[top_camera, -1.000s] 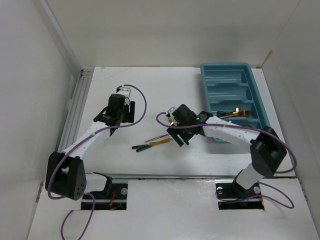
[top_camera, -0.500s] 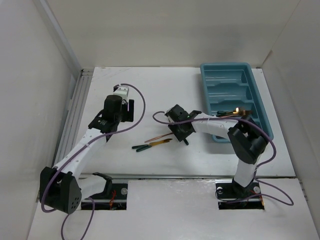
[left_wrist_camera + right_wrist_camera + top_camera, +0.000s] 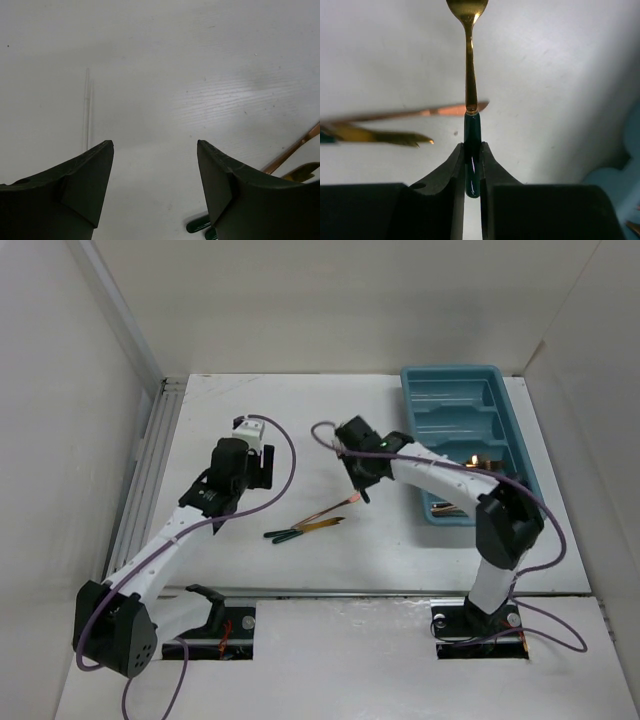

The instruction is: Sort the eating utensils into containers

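My right gripper is shut on the dark green handle of a gold spoon, whose bowl points away from the fingers, above the table. Under it lie a copper knife and two overlapping gold knives. From above these utensils lie mid-table, with dark handles to the left. The teal tray stands at the right with several utensils in its near slots. My left gripper is open over bare table, and green handle ends show at its right finger.
White walls close in the table on the left, back and right. A metal rail runs along the left edge. Purple cables loop off both wrists. The tray corner shows at the right of the right wrist view.
My right gripper has closed on the spoon's handle and risen away from the other utensils, toward the back. The left arm has shifted slightly and stays open.
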